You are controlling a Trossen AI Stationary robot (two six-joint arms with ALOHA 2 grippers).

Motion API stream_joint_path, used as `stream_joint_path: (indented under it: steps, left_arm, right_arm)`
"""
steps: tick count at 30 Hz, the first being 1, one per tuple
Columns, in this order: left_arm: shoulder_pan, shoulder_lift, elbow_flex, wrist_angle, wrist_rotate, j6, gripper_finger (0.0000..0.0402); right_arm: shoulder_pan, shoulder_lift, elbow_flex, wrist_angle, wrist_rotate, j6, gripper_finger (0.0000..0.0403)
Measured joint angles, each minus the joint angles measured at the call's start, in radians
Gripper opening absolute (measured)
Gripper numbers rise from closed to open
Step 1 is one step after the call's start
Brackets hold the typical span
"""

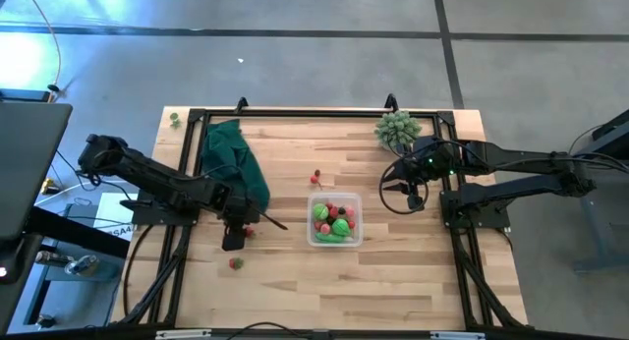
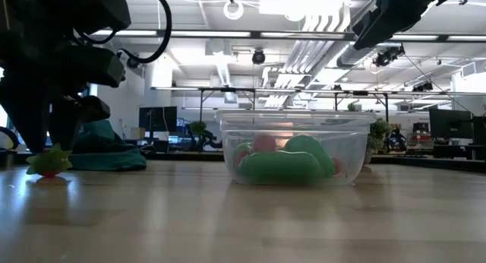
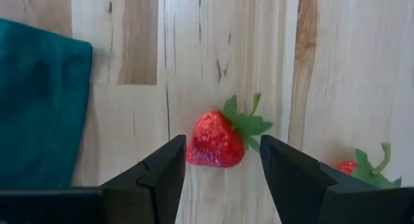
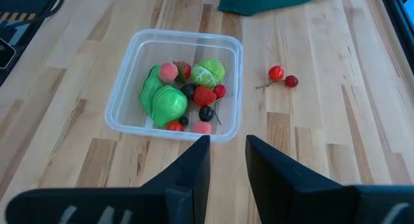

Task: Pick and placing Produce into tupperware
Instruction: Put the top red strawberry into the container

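A red toy strawberry [image 3: 218,138] with a green leaf top lies on the wood table between the open fingers of my left gripper [image 3: 223,162], which is low over the table beside the dark green cloth [image 1: 236,163]. I cannot tell whether the fingers touch it. The strawberry also shows in the high view [image 1: 251,230]. A second strawberry [image 3: 362,169] lies close by. The clear tupperware [image 1: 313,198] stands mid-table and holds several red, pink, dark and bright green pieces [image 4: 184,88]. A pair of cherries [image 4: 283,76] lies on the table beyond it. My right gripper [image 4: 228,153] is open and empty, raised to the right of the tupperware.
The pale green spiky plant [image 1: 397,129] stands at the far right, next to my right arm. The cloth [image 3: 39,101] lies bunched just beside my left gripper's fingers. The table's near half is bare wood [image 1: 334,291]. A dark frame [image 1: 295,114] runs along the table's far edge.
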Motion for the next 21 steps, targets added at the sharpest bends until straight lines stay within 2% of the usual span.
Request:
stream_joint_path:
  steps: [21]
  left_arm:
    - [0.001,0.103,0.001,0.047,0.005,0.007,0.0214]
  right_arm:
    - [0.0,0.0,0.0,0.0,0.0,0.0,0.0089]
